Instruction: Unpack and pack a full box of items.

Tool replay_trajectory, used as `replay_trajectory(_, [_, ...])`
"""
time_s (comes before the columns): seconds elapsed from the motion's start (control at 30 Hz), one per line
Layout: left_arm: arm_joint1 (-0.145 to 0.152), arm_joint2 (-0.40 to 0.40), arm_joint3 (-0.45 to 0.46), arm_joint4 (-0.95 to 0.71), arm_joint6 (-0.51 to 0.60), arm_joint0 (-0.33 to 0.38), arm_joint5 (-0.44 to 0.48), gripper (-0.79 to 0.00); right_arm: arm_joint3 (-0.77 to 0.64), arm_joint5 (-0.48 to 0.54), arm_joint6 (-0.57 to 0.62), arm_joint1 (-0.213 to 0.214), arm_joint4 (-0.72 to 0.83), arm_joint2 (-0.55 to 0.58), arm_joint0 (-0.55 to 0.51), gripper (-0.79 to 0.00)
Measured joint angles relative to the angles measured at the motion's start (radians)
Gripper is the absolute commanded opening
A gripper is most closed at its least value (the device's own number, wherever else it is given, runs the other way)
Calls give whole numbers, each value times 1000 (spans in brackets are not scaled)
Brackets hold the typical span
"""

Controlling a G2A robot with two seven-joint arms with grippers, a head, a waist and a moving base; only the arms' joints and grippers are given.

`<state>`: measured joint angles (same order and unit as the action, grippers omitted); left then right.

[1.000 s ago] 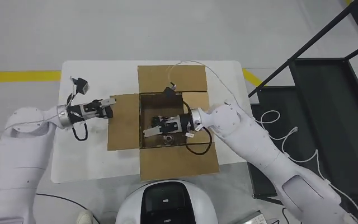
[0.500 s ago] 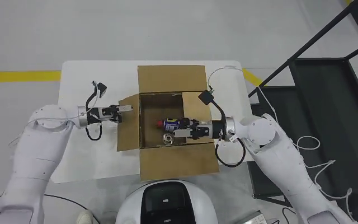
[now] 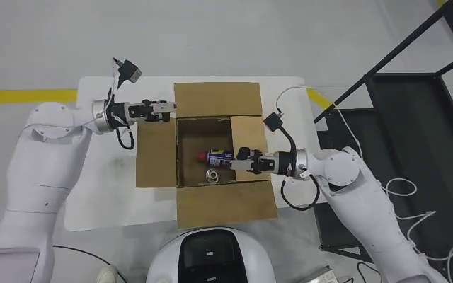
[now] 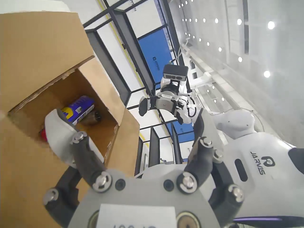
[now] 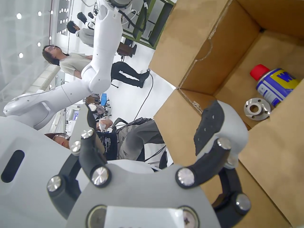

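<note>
1. Grey floor (image 3: 233, 35) surrounds the work area, crossed by a yellow stripe (image 3: 35, 95); a black metal frame (image 3: 396, 106) stands to the robot's right.
2. White desk (image 3: 106, 191) carries the box, which takes up most of its middle.
3. Cardboard box (image 3: 216, 99) sits with three flaps folded outward, the right one leaning inward, and most of its cavity open to the top view.
4. Left gripper (image 3: 168, 107) hangs at the box's far left corner, outside the cavity. Its fingers are spread wide with nothing between them.
5. Right gripper (image 3: 237, 163) hangs over the box's right rim, near the can's base end. Its fingers are also spread, holding nothing.
6. Blue and yellow spray can (image 3: 218, 153) lies on its side on the box floor, its red cap pointing toward the robot's left.
7. Round metal flange (image 3: 211, 175) with a centre hole lies flat on the box floor just beside the can, on the side nearer the robot.
</note>
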<state>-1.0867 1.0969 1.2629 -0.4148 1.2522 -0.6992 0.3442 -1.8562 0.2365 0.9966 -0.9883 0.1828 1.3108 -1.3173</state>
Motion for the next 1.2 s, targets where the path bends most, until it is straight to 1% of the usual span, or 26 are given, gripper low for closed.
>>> replay_trajectory(0.1, [-29,-89,-12,-23,1,44,10,0,-18,-19,1,9,8,51,-47,0])
replay_trajectory(0.2, [-63,-184,-43,-39,-18,84,18,0,-32,-28,-2,17,25,110,-103,0])
replay_trajectory(0.33, [-117,-309,-92,-65,-40,140,27,0,-57,-28,-9,25,50,179,-176,0])
replay_trajectory(0.4, [-140,-354,-122,-68,-51,167,31,0,-66,-26,-11,28,56,201,-201,0])
replay_trajectory(0.53, [-198,-447,-203,-74,-77,227,41,0,-82,-25,-12,31,63,233,-241,0])
replay_trajectory(0.63, [-238,-507,-257,-57,-94,259,50,0,-86,-24,-15,33,69,244,-259,0])
replay_trajectory(0.77, [-287,-570,-312,-41,-120,276,73,0,-87,-22,-17,34,71,247,-271,0])
replay_trajectory(0.93, [-336,-604,-407,-44,-180,277,119,0,-86,-23,-21,35,69,246,-273,0])
replay_trajectory(1.07, [-360,-608,-486,-34,-235,271,158,0,-85,-22,-19,36,68,247,-277,0])
replay_trajectory(1.2, [-371,-611,-542,6,-253,268,188,0,-90,-23,-14,36,70,234,-274,0])
